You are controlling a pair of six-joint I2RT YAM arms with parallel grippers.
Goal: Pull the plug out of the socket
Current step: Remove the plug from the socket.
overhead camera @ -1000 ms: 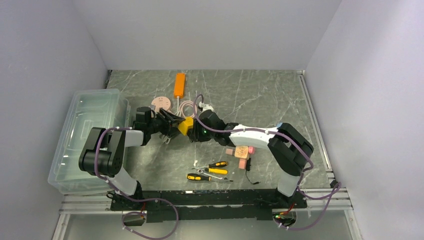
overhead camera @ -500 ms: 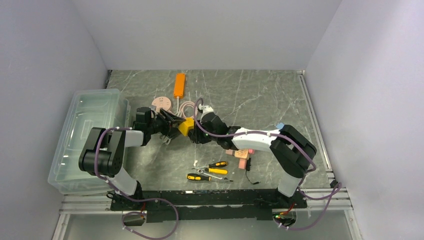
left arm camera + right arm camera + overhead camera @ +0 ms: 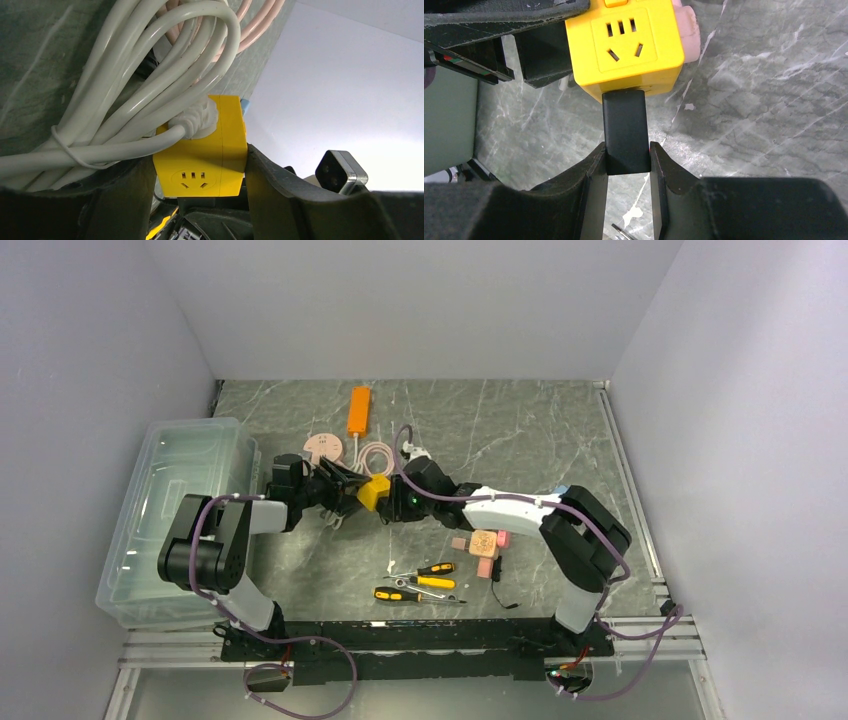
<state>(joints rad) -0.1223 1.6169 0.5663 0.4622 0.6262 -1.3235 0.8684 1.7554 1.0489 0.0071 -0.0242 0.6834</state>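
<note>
While your left gripper (image 3: 340,488) sits right of the clear bin (image 3: 190,425), its jaws are clenched on the yellow socket cube (image 3: 373,492), mid-table, with a white cable bundle (image 3: 150,90) coming off one face. The black plug (image 3: 625,130) is seated in the cube's face toward your right arm. Your right gripper (image 3: 626,160) is clamped on that plug, one finger on each side. Screwdrivers (image 3: 425,582) lie nearer the bases.
</note>
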